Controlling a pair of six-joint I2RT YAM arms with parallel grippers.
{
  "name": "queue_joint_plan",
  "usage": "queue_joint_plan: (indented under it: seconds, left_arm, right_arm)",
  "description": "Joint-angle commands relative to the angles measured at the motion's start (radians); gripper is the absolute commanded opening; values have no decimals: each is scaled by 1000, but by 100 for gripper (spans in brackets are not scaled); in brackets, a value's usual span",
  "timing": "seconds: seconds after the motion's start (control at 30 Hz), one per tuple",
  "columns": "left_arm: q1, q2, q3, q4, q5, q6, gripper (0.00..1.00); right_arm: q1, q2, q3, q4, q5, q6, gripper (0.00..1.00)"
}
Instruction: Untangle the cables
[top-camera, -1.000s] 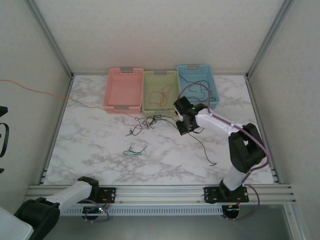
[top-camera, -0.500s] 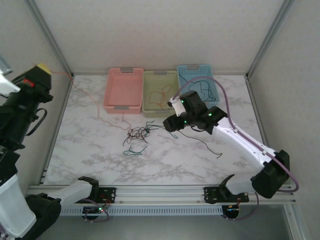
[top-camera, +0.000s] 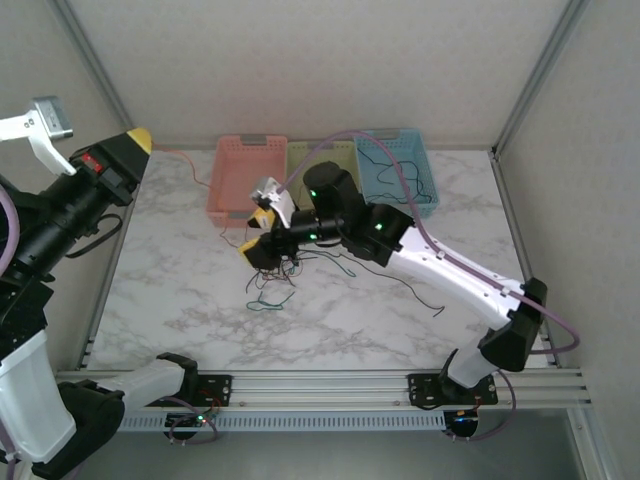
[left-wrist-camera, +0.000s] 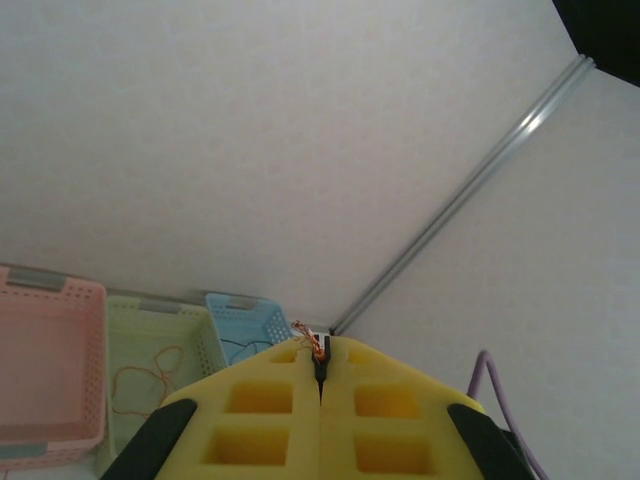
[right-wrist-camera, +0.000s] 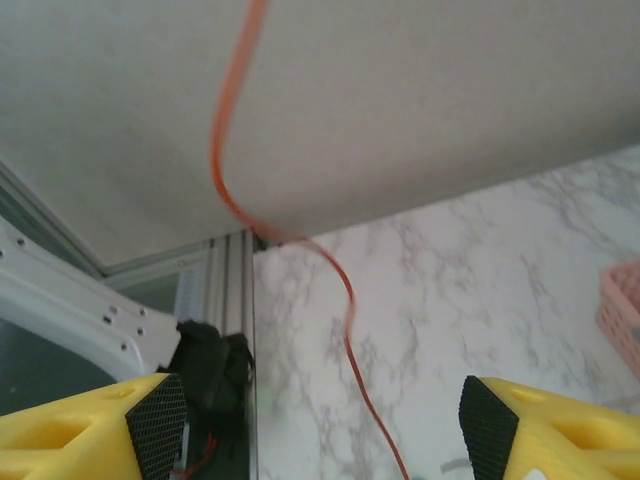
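**Cables partly untangled: one red strand up, the knot not yet undone**

Your left gripper, jaws pressed together on the hair-thin red cable, held it high. Your right gripper, jaws spread, hovered over the dark knot of limp wires on the marble-patterned tabletop, near the latticed pink basket. A green cable lay apart.

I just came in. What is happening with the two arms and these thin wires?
The left gripper, raised high at the left, is shut on a red cable that runs down toward the tangle on the table. The right gripper hangs open over that tangle, in front of the pink basket. A green cable lies apart, nearer the arms.
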Motion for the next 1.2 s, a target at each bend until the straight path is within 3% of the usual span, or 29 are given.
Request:
queue_joint_plan:
  seconds: [0.0, 0.13, 0.33, 0.43, 0.53, 0.57, 0.63, 0.67, 0.7, 0.73, 0.9, 1.07, 1.17]
  left_arm:
    - [6, -23, -30, 41, 75, -22, 0]
    - [6, -31, -49, 41, 93, -23, 0]
    - [6, -35, -62, 41, 102, -25, 0]
    - [6, -39, -77, 51, 101, -27, 0]
    - [6, -45, -91, 51, 93, -24, 0]
    - [6, -52, -102, 54, 86, -21, 15]
    - [6, -76, -138, 73, 62, -10, 64]
    - [6, -90, -156, 78, 35, 2, 81]
    - [6, -100, -172, 77, 7, 13, 94]
    - [6, -116, -198, 76, -31, 26, 100]
    - [6, -209, -380, 78, -123, 84, 100]
    - [7, -380, -693, 173, -36, 103, 100]
    - [6, -487, -929, 246, 6, 43, 100]
  right_arm:
    - [10, 39, 109, 62, -53, 16, 75]
    - [15, 88, 197, 56, -85, 43, 72]
    - [20, 149, 304, -6, -106, 62, 58]
    - [21, 182, 373, -51, -132, 80, 35]
    - [21, 187, 409, -83, -102, 80, 0]
    - [21, 181, 416, -90, -81, 74, 0]
    - [21, 176, 449, -120, -37, 65, 0]
    - [22, 176, 482, -150, -13, 55, 0]
    - [22, 177, 513, -176, 9, 48, 0]
    - [22, 175, 546, -203, 33, 38, 0]
    - [13, 140, 685, -308, 171, -9, 0]
    - [-12, 76, 741, -292, 380, -19, 0]
    - [-15, 51, 748, -252, 482, -19, 0]
